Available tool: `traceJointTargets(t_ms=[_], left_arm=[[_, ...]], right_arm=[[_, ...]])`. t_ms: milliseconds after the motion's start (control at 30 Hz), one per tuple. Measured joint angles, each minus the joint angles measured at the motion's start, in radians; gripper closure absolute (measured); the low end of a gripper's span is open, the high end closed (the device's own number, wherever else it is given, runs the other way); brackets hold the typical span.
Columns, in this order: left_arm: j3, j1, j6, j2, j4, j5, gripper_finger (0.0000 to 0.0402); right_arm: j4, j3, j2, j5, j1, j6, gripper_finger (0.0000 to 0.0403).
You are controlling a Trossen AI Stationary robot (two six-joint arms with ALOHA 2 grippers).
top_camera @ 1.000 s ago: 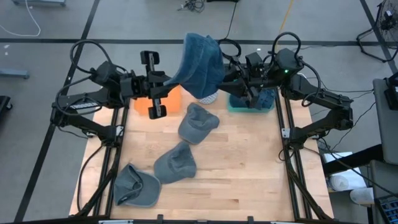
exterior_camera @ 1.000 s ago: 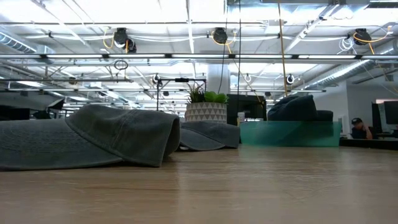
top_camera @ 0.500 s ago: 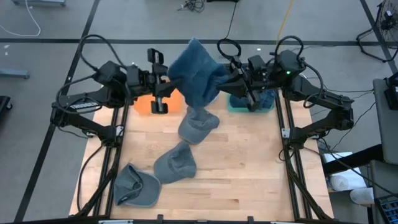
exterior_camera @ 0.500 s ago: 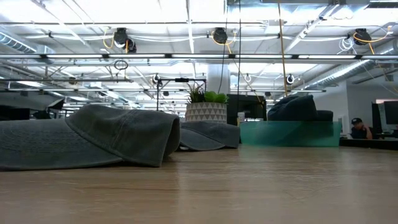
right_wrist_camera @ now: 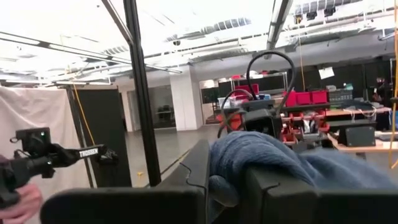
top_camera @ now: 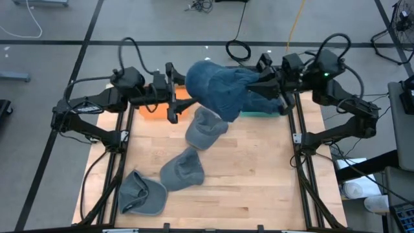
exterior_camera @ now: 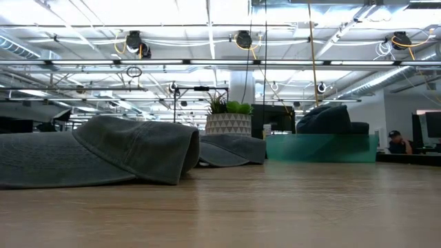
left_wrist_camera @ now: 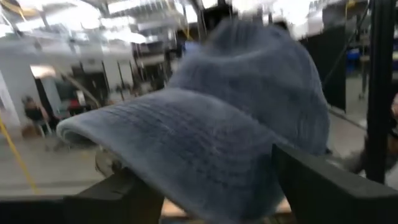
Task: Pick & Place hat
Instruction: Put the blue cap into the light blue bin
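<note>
my right tool (top_camera: 262, 83) is clamped on the blue hat (top_camera: 223, 87), the cloth pinched between its fingers (right_wrist_camera: 273, 193) in the right wrist view. the hat hangs in the air over the table's (top_camera: 259, 181) 12 o'clock edge, spread between both arms. my left tool (top_camera: 173, 97) sits at the hat's 9 o'clock side with its fingers (left_wrist_camera: 323, 186) apart, the brim lying between them. three grey hats lie on the table: one (top_camera: 206, 127) just below the blue one, one (top_camera: 182, 170) near centre, one (top_camera: 141, 193) toward 7 o'clock. an orange bin (top_camera: 150, 110) shows under the left arm, a teal bin (top_camera: 262, 114) under the right.
</note>
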Motion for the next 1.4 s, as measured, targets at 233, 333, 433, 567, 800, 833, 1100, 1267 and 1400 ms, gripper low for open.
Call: traceJointTargets(t_ms=[233, 333, 433, 567, 800, 833, 1100, 1267, 1400], left_arm=[[0.000, 0.000, -0.074, -0.003, -0.157, 0.035, 0.0082], [0.000, 0.000, -0.122, -0.019, -0.216, 0.099, 0.0078], [0.000, 0.000, -0.157, -0.044, -0.279, 0.128, 0.0078], [-0.001, 0.000, -0.171, -0.090, -0.375, 0.127, 0.0078], [-0.001, 0.001, -0.180, -0.179, -0.407, 0.116, 0.0078], [-0.001, 0.001, -0.182, -0.190, -0.407, 0.109, 0.0077], [-0.001, 0.001, -0.188, -0.239, -0.408, 0.090, 0.0078], [-0.001, 0.001, -0.189, -0.239, -0.409, 0.090, 0.0078], [-0.001, 0.001, -0.196, -0.238, -0.409, 0.079, 0.0078]], right_arm=[[-0.103, 0.000, -0.063, 0.003, 0.000, 0.001, 0.0374], [-0.144, 0.000, -0.090, 0.004, 0.000, 0.001, 0.0374], [-0.204, 0.001, -0.123, 0.004, 0.000, 0.001, 0.0374], [-0.320, 0.001, -0.160, 0.012, 0.000, -0.004, 0.0374], [-0.480, 0.001, -0.197, 0.110, 0.000, -0.090, 0.0374], [-0.495, 0.001, -0.199, 0.110, 0.000, -0.106, 0.0374], [-0.565, 0.001, -0.194, 0.138, 0.001, -0.239, 0.0374], [-0.587, 0.001, -0.192, 0.268, 0.001, -0.313, 0.0374], [-0.637, 0.001, -0.189, 0.388, 0.001, -0.415, 0.0374]])
